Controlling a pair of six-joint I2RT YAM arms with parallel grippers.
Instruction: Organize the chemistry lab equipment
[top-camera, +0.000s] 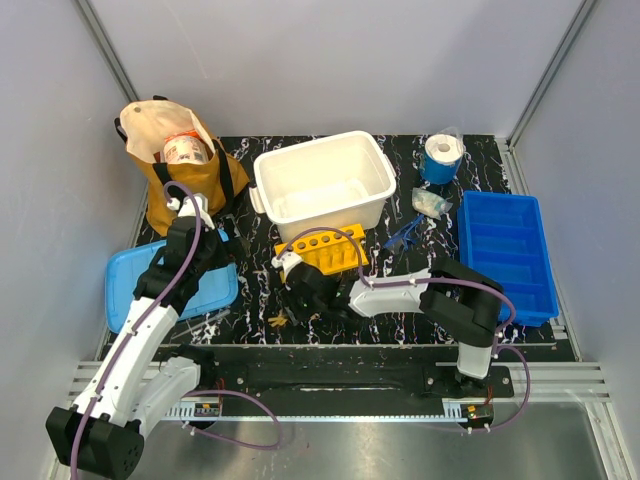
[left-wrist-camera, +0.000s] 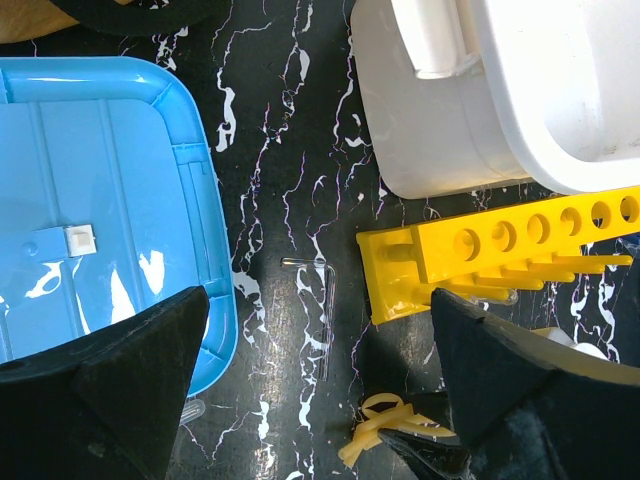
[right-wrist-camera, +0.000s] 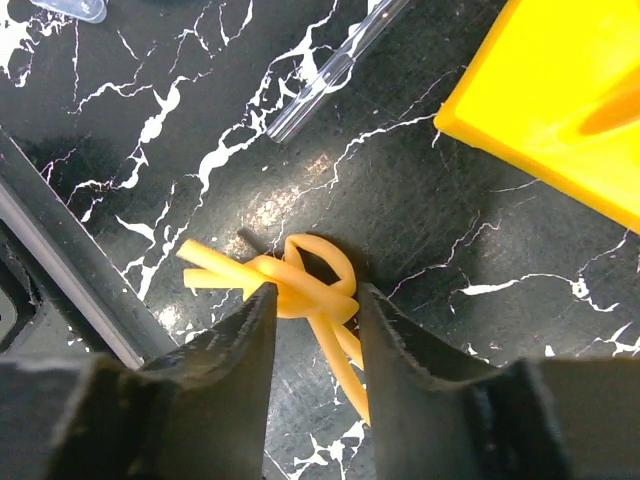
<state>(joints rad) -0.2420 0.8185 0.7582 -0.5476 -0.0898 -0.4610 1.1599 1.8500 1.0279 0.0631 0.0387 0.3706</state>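
So right now the right gripper (right-wrist-camera: 315, 292) is down on the table just in front of the yellow rack (top-camera: 330, 248), near the rack's left end. Its fingers are squeezed in to a narrow gap and touch both sides of the yellow-orange knot (right-wrist-camera: 305, 285), which still sits on the black marbled table (right-wrist-camera: 480, 240). One thin clear tube (right-wrist-camera: 330, 70) lies on the table between the blue lid and the rack, not touching either. The left gripper (left-wrist-camera: 318, 300) hangs above the table to the left of the rack with its fingers spread wide and nothing between them. From its wrist view it's over the strip between the rack and the blue lid (top-camera: 215, 285). The white tub (top-camera: 325, 180) sits right behind the rack. The safety glasses (top-camera: 405, 235) with the blue frame are just off the rack's right end, and the small clear packet (top-camera: 430, 200) is a bit beyond them.
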